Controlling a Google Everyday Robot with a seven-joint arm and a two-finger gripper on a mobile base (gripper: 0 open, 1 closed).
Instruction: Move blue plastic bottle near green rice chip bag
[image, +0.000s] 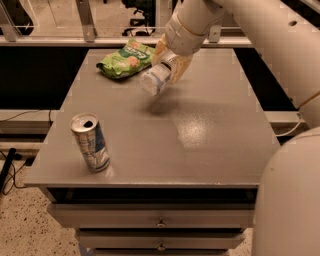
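Observation:
My gripper (169, 61) is shut on the blue plastic bottle (156, 77) and holds it tilted, its lower end towards me, a little above the grey table (210, 125). The bottle casts a shadow on the tabletop below it. The green rice chip bag (125, 60) lies at the table's back left, just left of the bottle and the gripper, close but apart from them. My white arm reaches in from the upper right.
A silver-blue drink can (91, 142) stands upright near the table's front left. The table has drawers (160, 220) below its front edge. A railing and a dark gap run behind the table. My arm's large white link (290, 200) fills the right foreground.

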